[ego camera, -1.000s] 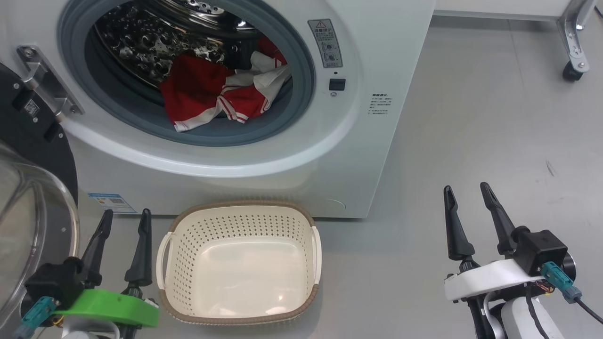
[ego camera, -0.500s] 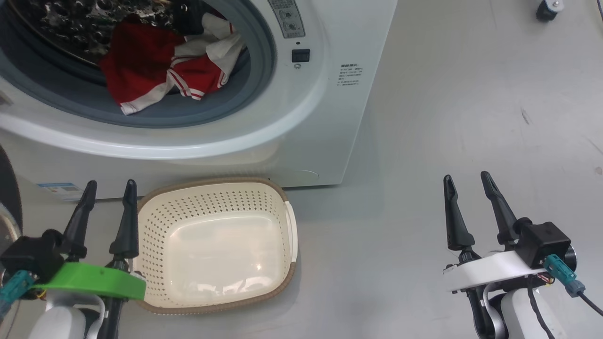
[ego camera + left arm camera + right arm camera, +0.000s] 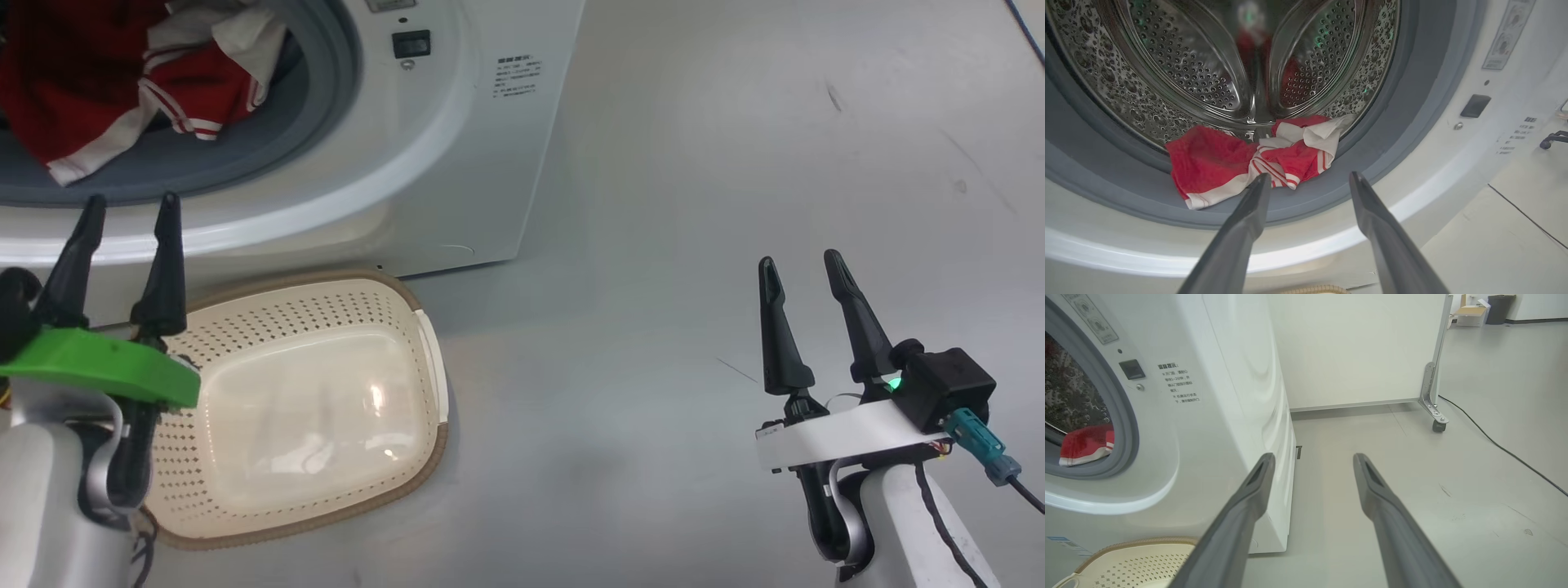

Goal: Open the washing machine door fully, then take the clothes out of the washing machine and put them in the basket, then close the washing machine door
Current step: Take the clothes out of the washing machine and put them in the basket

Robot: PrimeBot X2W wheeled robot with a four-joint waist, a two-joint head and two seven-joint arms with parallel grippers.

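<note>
Leftward in view slide the washing machine (image 3: pixel 457 163) and basket (image 3: pixel 326 310) as the head camera turns. The left gripper (image 3: pixel 133 198), jaws apart, has moved toward the red clothes (image 3: pixel 49 98) lying in the drum (image 3: pixel 1180 73) mouth. The right gripper (image 3: pixel 798 258), jaws apart, hovers over the floor (image 3: pixel 694 163).

The white boxy washing machine (image 3: pixel 457 163) carries a grey rubber ring (image 3: pixel 1306 206) and a perforated steel drum (image 3: pixel 1184 69); inside it, bright red fabric clothes (image 3: pixel 1208 159) show white stripes and trim; before it, the cream perforated plastic basket (image 3: pixel 310 310) has a brown woven-look rim; the floor (image 3: pixel 694 204) is pale grey.
</note>
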